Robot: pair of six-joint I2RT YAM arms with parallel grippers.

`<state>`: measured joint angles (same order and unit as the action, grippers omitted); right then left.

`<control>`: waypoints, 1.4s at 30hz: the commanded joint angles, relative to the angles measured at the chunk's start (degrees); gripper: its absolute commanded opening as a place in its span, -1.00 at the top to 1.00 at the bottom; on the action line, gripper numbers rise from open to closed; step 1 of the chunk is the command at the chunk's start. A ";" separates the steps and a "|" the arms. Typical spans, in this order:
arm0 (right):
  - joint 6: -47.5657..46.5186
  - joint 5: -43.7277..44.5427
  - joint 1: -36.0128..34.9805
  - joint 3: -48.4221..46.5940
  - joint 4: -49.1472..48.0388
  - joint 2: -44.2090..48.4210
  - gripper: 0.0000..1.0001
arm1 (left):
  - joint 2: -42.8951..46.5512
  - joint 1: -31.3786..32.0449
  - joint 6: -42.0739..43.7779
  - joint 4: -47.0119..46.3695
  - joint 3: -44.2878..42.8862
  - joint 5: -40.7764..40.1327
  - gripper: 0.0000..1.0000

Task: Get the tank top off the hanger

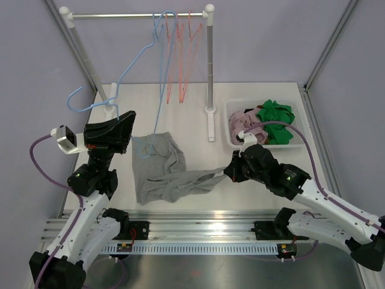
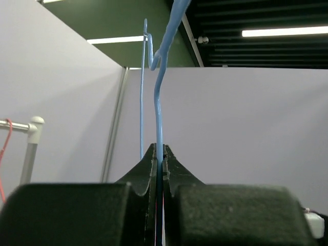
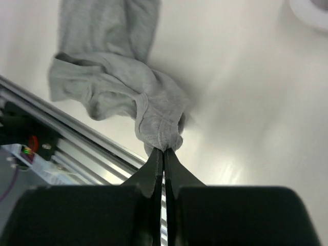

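**Left gripper** (image 2: 159, 148): jaws fully closed on the blue hanger (image 2: 158, 110). In the left wrist view the wire runs straight up from between the fingertips. In the top view this gripper (image 1: 123, 123) sits left of centre. The hanger (image 1: 157, 72) rises from there toward the upper middle of the frame, then drops to the tank top's upper edge.

**Right gripper** (image 3: 164, 152): jaws fully closed on a bunched fold of the grey tank top (image 3: 118, 87). In the top view this gripper (image 1: 227, 171) sits right of centre, and the cloth stretches from it to the left.

**Tank top** (image 1: 159, 168): lies crumpled on the table (image 1: 198, 102) at centre frame, between the two grippers. Blue wire shows at its upper left corner.

**Other items**: a rack (image 1: 209, 72) carries red hangers (image 1: 180, 54) at top centre. A bin (image 1: 231, 108) of clothes stands at the right.
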<state>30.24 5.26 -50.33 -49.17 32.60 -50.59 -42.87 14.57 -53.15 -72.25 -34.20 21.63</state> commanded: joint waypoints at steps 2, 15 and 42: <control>0.96 5.64 -0.21 1.36 2.46 4.53 1.00 | 4.62 0.20 7.08 -3.81 -0.78 -4.76 1.00; 0.35 0.06 -8.19 -5.21 -9.48 -10.82 1.00 | 21.09 0.20 27.92 84.34 -15.18 -30.85 1.00; 3.34 16.37 -14.36 -2.78 -7.47 -1.98 -0.99 | -35.68 -3.93 40.57 102.47 -67.12 -22.77 1.00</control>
<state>33.01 19.92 -64.45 -53.43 24.34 -54.59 -73.47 11.11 -16.12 29.71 -94.83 -2.61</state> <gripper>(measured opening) 0.993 0.021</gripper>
